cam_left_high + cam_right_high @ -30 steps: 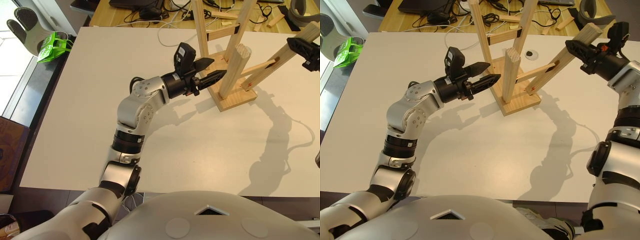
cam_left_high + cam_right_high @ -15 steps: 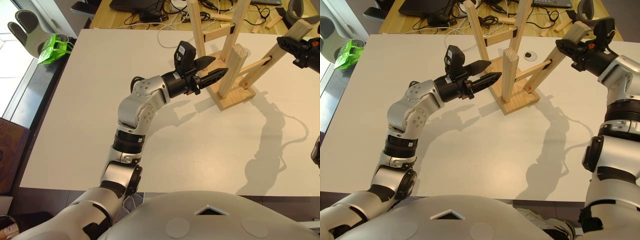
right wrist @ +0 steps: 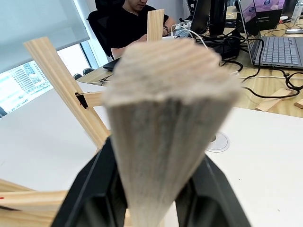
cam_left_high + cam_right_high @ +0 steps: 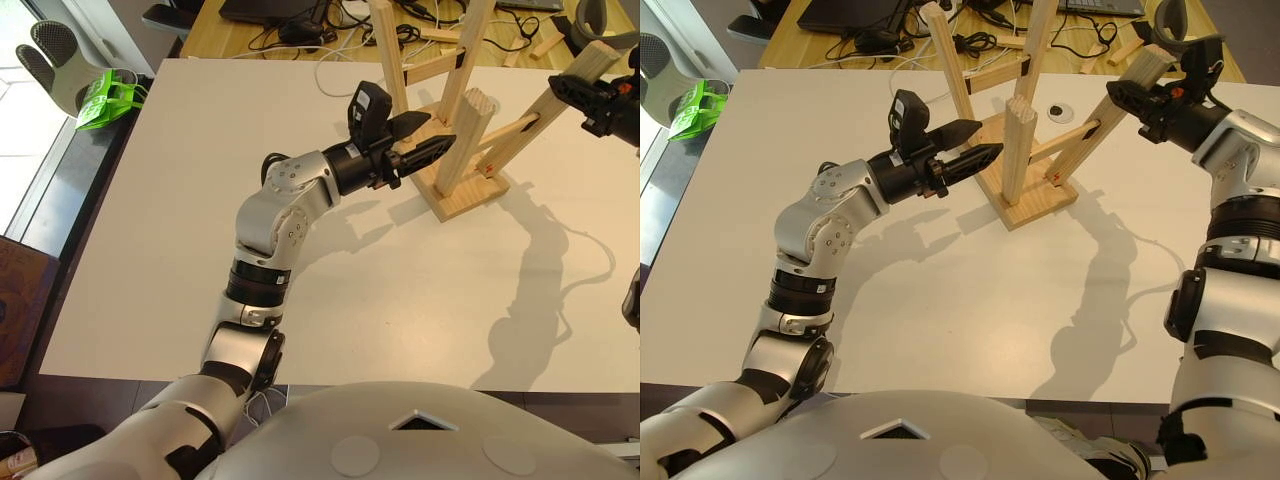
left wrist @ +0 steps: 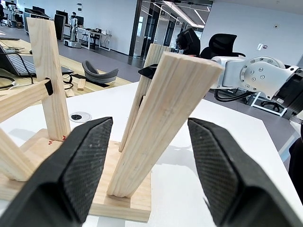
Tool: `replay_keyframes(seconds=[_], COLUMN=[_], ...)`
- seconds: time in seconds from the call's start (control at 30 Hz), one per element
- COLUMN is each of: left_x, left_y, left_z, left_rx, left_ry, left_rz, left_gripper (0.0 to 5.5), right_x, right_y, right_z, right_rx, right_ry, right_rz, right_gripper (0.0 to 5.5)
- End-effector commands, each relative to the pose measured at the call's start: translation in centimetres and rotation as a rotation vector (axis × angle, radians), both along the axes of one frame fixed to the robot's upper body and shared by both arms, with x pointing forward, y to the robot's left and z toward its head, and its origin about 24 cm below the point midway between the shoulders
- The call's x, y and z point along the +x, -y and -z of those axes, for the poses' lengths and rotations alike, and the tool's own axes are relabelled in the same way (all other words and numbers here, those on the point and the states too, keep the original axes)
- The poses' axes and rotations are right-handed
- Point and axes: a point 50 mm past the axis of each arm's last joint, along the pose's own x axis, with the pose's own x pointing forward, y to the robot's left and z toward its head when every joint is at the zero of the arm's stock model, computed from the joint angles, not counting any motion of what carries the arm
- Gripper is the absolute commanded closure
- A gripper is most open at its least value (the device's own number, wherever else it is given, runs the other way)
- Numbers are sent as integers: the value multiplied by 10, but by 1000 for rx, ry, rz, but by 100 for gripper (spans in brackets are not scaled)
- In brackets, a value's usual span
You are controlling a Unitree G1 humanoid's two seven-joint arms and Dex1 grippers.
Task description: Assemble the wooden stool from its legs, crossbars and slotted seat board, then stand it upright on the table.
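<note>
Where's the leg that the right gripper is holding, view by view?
Left eye: leg slanting at upper right.
Right eye: leg slanting at upper right.
Left wrist: leg behind the nearer leg, upper centre.
Right wrist: its end grain at centre.
Landmark: seat board at its foot.

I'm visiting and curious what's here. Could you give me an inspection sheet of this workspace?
Surface: white table with a round port.
Job's things: stool upside down, seat board on the table; one tilted leg.
Clutter: wood offcuts on the desk behind.
Grippers: left tool open by the front leg; right tool shut on the tilted leg.
Cables: tangle on that desk.
Surroundings: green bag at the left.
</note>
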Motion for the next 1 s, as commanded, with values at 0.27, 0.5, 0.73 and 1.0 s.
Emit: replay_keyframes(seconds=[0.27, 0.5, 0.73, 1.0], left_x=[3, 4, 3, 4], left_y=[0, 1, 0, 2], left_z=[-4, -4, -3, -4], left_rx=[8, 1, -1, -6], left_ry=[20, 16, 12, 9], left_rz=[-5, -13, -18, -24], left_gripper=[258, 258, 258, 258], right_x=[-22, -10, -13, -12], right_y=[-5, -10, -7, -13], right_z=[73, 63, 72, 71], right_rx=[-256, -225, -322, -344], right_ry=[-288, -335, -367, -414], right_rz=[-68, -4, -18, -69], right_gripper=[446, 444, 444, 443])
